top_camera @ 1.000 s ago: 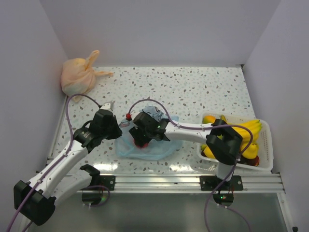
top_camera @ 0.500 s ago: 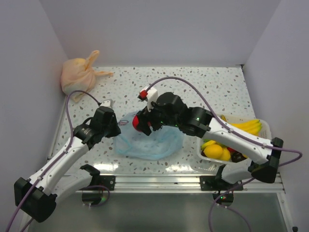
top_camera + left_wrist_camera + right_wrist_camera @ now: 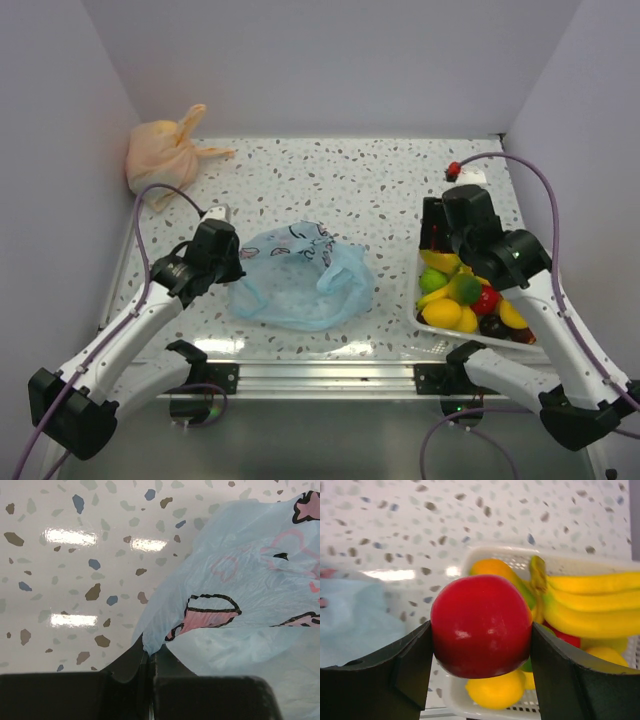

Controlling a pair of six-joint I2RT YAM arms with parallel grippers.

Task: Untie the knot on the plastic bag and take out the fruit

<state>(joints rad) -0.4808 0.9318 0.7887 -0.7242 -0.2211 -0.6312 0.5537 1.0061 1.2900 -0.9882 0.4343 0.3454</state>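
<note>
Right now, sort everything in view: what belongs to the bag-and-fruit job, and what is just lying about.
Belongs to the job:
light blue bag, its edge pinched by the left gripper
red fruit, held by the right gripper
white basket with fruit

Just lying about:
tied orange bag, far left corner

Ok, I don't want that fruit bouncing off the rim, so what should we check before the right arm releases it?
1. Grip: red fruit clamped in right gripper, ok.
2. Position: fruit fully over basket, cannot tell; near its corner.
3. Landing: free spot among bananas, cannot tell.
4. Bag hold: left gripper shut on plastic bag edge, ok.
</note>
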